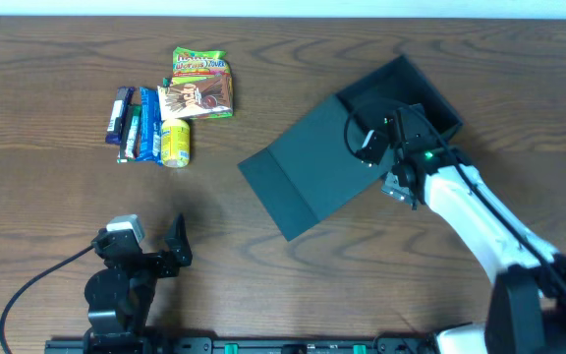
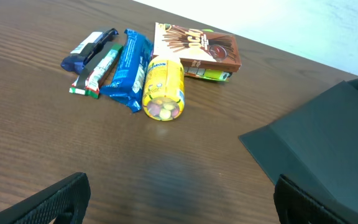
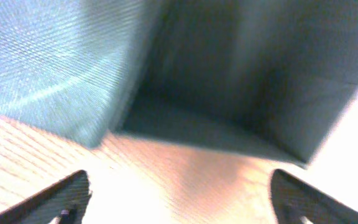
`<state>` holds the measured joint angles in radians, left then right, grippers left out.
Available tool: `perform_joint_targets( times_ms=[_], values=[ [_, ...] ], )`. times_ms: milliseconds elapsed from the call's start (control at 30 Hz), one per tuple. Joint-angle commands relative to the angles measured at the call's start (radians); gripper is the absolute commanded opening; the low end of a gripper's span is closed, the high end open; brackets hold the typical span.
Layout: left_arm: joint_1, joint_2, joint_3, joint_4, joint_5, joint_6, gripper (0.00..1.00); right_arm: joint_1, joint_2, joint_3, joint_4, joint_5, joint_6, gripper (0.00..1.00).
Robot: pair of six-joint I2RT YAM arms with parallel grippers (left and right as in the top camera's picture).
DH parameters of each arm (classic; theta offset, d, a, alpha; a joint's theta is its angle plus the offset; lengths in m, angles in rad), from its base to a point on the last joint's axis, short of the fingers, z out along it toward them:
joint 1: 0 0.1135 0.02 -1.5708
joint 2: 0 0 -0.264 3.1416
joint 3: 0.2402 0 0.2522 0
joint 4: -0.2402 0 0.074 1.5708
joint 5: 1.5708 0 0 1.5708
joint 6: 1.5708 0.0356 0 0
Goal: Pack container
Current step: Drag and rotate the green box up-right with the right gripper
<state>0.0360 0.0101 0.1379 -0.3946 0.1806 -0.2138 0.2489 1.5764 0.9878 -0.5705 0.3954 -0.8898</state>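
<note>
The dark teal-green, matte, square-ish cardboard container (image 1: 401, 93) sits right of centre on the brown wood-grain table (image 1: 57, 226). Its cavity is open upward and appears empty. The attached flap lid (image 1: 298, 182) lies folded out flat toward the near left.

The step in hand appears to be readying the container for loading, since no item is packed yet. To do it well:
- keep the flap lid fully down, so that the opening stays clear;
- avoid pushing the box wall, as light card is likely to slide or buckle.

The right gripper (image 1: 373, 138) hovers over the near edge of the cavity, beside the hinge. In the blurred right wrist view its fingers (image 3: 73, 193) are spread wide with nothing between them. Contact with the box cannot be confirmed.

The left gripper (image 2: 179, 211) rests near left, fully spread and empty, well apart from the goods.

The snack group lies far left:
- green foil pouch (image 1: 201, 64);
- brown biscuit-stick carton (image 2: 194, 50);
- yellow candy tube (image 2: 163, 87);
- blue wrapped bar (image 2: 128, 68).
</note>
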Motion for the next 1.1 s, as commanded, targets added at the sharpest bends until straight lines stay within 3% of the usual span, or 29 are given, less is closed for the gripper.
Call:
perform_joint_targets(
  times_ms=[0, 233, 500, 633, 700, 733, 800, 867, 933, 1067],
  values=[
    [-0.004, -0.006, -0.020, -0.005, 0.003, -0.011, 0.96, 0.011, -0.046, 0.001, 0.002, 0.006, 0.013, 0.98],
    [-0.004, -0.006, -0.020, -0.005, 0.003, -0.011, 0.95, -0.023, 0.002, -0.002, 0.003, -0.203, -0.107, 0.88],
    [-0.004, -0.006, -0.020, -0.005, 0.003, -0.011, 0.95, -0.063, 0.063, -0.002, 0.014, -0.236, -0.190, 0.95],
    [-0.004, -0.006, -0.020, -0.005, 0.003, -0.011, 0.95, -0.092, 0.099, -0.002, 0.014, -0.239, -0.201, 0.91],
    [-0.004, -0.006, -0.020, -0.005, 0.003, -0.011, 0.95, -0.101, 0.111, -0.002, 0.014, -0.239, -0.200, 0.81],
    [-0.004, -0.006, -0.020, -0.005, 0.003, -0.011, 0.95, -0.105, 0.112, -0.002, 0.015, -0.239, -0.200, 0.69],
    [-0.004, -0.006, -0.020, -0.005, 0.003, -0.011, 0.96, -0.106, 0.112, -0.002, 0.029, -0.225, -0.198, 0.59],
    [-0.004, -0.006, -0.020, -0.005, 0.003, -0.011, 0.95, -0.106, 0.112, -0.002, 0.047, -0.196, -0.175, 0.41],
    [-0.004, -0.006, -0.020, -0.005, 0.003, -0.011, 0.95, -0.106, 0.111, -0.002, 0.061, -0.185, -0.144, 0.29],
    [-0.004, -0.006, -0.020, -0.005, 0.003, -0.011, 0.95, -0.105, 0.111, -0.002, 0.067, -0.186, -0.085, 0.17]
  ],
)
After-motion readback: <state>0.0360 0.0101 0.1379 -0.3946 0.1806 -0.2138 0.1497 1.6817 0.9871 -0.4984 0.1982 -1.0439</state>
